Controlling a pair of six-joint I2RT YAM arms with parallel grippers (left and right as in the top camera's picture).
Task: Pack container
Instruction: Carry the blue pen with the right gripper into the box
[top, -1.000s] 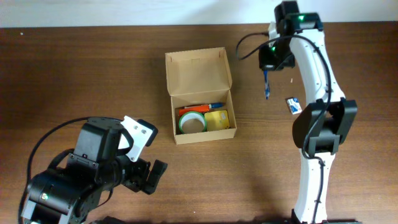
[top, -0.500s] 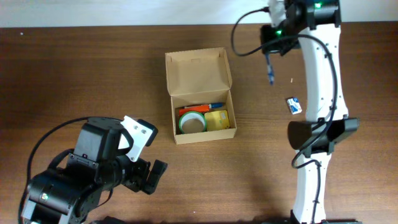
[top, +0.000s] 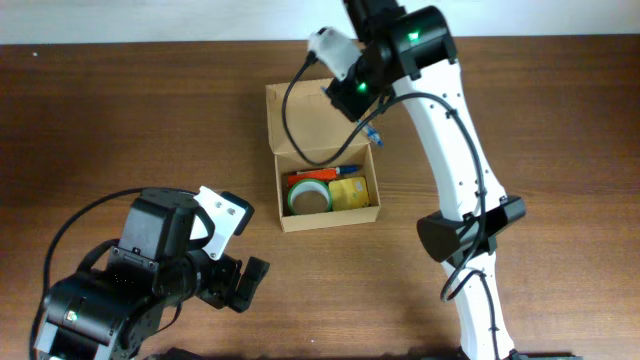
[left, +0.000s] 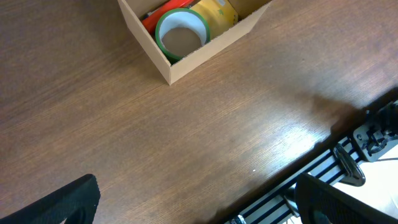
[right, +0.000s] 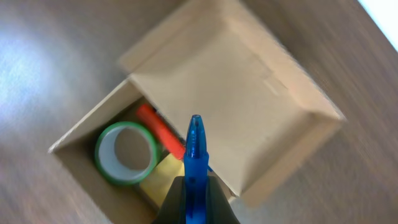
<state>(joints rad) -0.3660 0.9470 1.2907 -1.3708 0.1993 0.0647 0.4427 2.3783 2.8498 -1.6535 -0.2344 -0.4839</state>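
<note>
The tan cardboard container (top: 322, 215) stands open at the table's middle, its flap lid (top: 318, 115) folded back. Inside lie a green tape roll (top: 308, 196), a yellow pad (top: 350, 193) and an orange marker (top: 308, 173). My right gripper (top: 368, 112) is shut on a blue pen (top: 373, 131) and holds it above the lid's right edge. In the right wrist view the blue pen (right: 194, 162) points over the box, with the tape roll (right: 126, 152) below. My left gripper (top: 245, 283) is open and empty at the front left; its view shows the container (left: 180, 59) ahead.
The table's front edge (left: 323, 149) with a black-and-white striped rail runs close to the left gripper. The right arm's white links (top: 455, 170) reach across the table to the right of the box.
My right gripper has carried the blue pen leftward from the far right of the table to above the container's lid. The left arm has not moved.
</note>
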